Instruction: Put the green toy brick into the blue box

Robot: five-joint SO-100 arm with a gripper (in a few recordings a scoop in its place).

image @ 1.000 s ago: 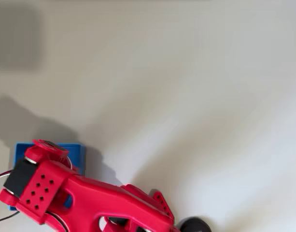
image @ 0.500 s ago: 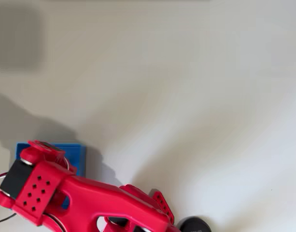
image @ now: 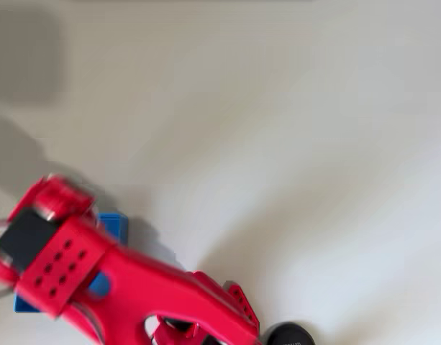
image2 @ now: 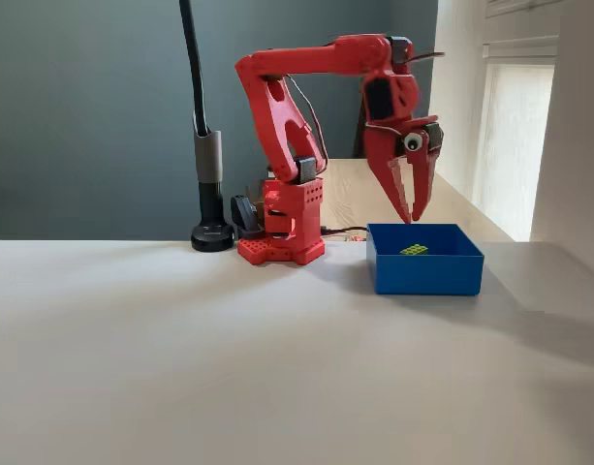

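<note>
- In the fixed view the red gripper [image2: 411, 215] hangs point-down above the blue box [image2: 424, 271], clear of its rim; its two fingers meet at the tips — shut, nothing in its grasp
- The green toy brick [image2: 414, 250] lies below the gripper, on the floor of the box, just under and a touch right of the fingertips in the fixed view
- The brick rests flat, studs up; its long axis runs roughly left to right in that view, tilted a little so the right end sits further back
- In the overhead view the arm [image: 141, 291] is blurred and covers most of the box [image: 114, 225] — a blue corner shows beside the wrist; the brick is hidden there
- Behind the arm's base stands a black lamp post [image2: 207, 165] on a round foot, well off to the left of the gripper in the fixed view
- The white counter [image2: 229, 368] carries the box and the arm
- No readable writing or brand can be made out on any of these
</note>
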